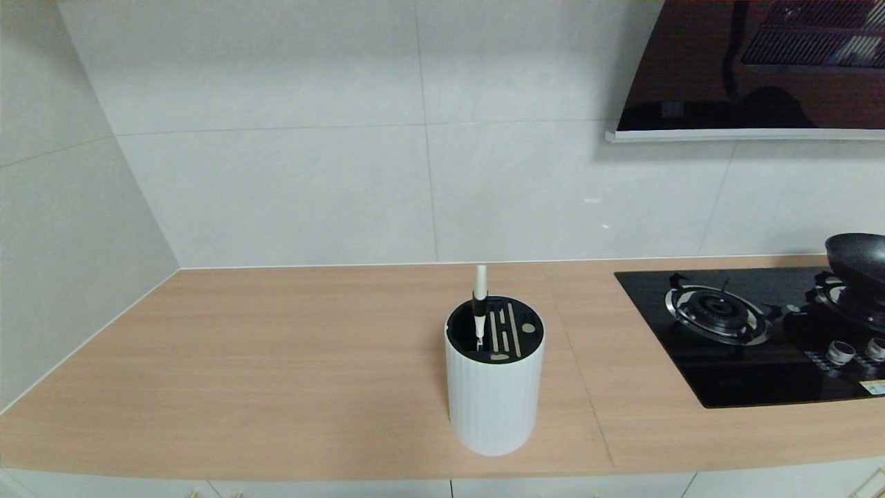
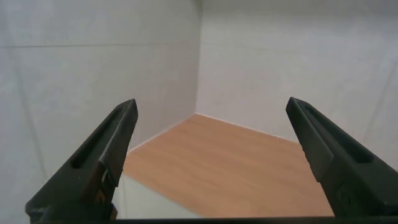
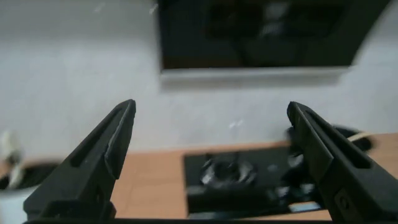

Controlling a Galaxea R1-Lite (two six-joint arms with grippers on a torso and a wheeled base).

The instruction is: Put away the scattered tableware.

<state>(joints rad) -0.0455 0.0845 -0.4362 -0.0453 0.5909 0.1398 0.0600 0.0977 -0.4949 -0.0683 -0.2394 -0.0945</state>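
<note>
A white ribbed cylindrical utensil holder (image 1: pixel 494 387) with a black slotted top stands near the front of the wooden counter (image 1: pixel 276 366). One utensil with a cream and black handle (image 1: pixel 479 297) stands upright in its left opening. The holder also appears at the edge of the right wrist view (image 3: pixel 15 183). My left gripper (image 2: pixel 214 124) is open with nothing between its fingers, facing the counter's corner by the tiled walls. My right gripper (image 3: pixel 211 124) is open and holds nothing, facing the stove and hood.
A black gas stove (image 1: pixel 753 332) is set into the counter at the right, with a dark pan (image 1: pixel 857 259) on its far burner. A range hood (image 1: pixel 753 69) hangs above it. Tiled walls bound the counter at the back and left.
</note>
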